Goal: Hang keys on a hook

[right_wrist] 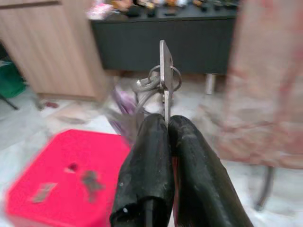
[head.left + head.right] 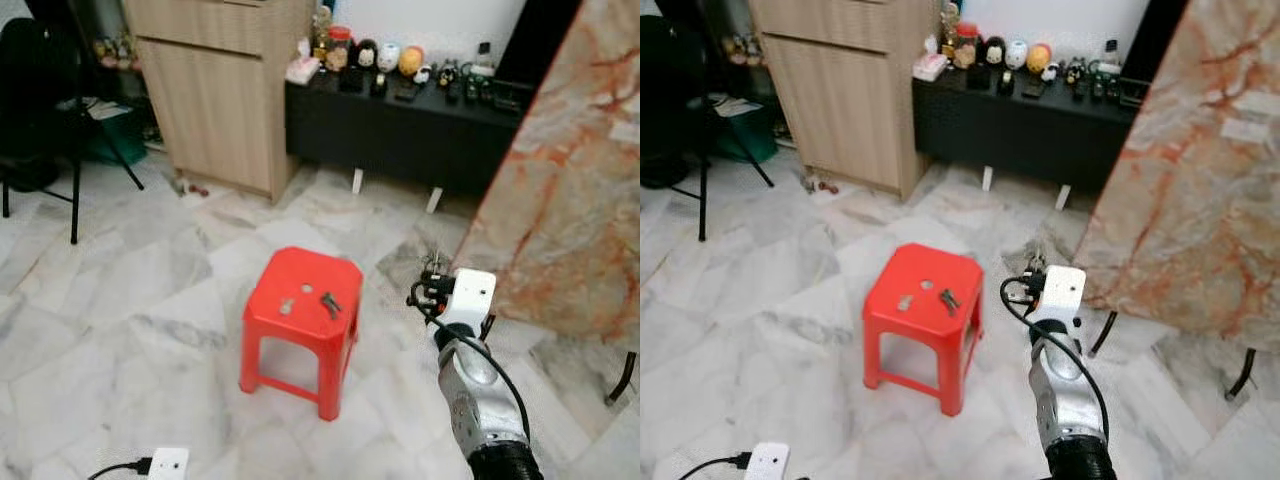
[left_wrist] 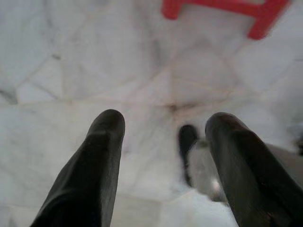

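Keys (image 1: 163,78) pinched in the right tool (image 1: 168,124), raised beside the red plastic stool (image 2: 300,325).
The fingers press together on one upright key, its ring dangling behind. The left tool (image 3: 163,137) hangs spread over the marble floor (image 2: 130,300). Two small items lie on the stool's seat.

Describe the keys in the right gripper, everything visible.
The keys are a small silvery metal bunch: one flat key stands upright, edge-on, its lower end pinched between the shut fingers of the right gripper. A metal ring passes through near its top, with more blurred, greyish pieces hanging to one side behind it. The bunch is held in the air beside the red stool, above the marble floor, touching nothing but the fingers.
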Available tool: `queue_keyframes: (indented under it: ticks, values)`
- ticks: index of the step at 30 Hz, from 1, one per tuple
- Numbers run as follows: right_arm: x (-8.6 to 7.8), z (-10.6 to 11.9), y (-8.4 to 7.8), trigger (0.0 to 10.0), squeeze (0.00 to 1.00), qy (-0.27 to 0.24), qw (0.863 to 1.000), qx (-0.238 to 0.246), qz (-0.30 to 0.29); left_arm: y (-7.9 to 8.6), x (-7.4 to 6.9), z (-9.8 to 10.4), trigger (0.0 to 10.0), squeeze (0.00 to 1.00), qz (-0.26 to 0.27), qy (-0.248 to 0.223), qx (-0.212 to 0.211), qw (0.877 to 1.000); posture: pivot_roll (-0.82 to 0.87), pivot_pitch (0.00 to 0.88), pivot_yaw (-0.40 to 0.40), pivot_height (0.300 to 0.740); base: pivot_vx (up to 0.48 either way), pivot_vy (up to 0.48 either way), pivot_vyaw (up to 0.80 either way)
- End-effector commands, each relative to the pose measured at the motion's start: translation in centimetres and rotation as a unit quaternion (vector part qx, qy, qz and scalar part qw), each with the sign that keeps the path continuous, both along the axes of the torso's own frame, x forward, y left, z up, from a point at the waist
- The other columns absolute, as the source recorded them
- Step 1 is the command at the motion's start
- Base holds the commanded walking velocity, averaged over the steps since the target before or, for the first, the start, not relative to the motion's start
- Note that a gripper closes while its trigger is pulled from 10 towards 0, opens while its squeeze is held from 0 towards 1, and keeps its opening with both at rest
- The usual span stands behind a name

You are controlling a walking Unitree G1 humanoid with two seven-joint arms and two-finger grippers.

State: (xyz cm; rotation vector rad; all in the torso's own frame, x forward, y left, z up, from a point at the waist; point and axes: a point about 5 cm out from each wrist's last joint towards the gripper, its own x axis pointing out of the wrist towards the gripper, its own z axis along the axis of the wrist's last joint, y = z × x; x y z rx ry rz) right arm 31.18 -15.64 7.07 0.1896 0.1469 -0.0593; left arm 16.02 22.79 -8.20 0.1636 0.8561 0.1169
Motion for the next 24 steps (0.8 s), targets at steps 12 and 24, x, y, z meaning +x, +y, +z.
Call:
queue_keyframes:
  ticks: [12, 24]
  values:
    - [0.64, 0.9, -0.86, 10.0, 0.0, -0.016, 0.999, -0.003, -0.029, -0.54, -0.48, -0.37, 10.0, 0.0, 0.009, 0.01, -0.009, 1.0, 0.08, 0.049, -0.063, 0.737, 0.0, -0.358, 0.0]
    - [0.93, 1.36, -1.28, 10.0, 0.0, -0.025, 0.999, -0.004, -0.046, -0.33, -0.45, -0.31, 10.0, 0.0, 0.013, 0.009, -0.009, 1.0, 0.07, 0.057, -0.058, 0.737, 0.0, 0.0, 0.0]
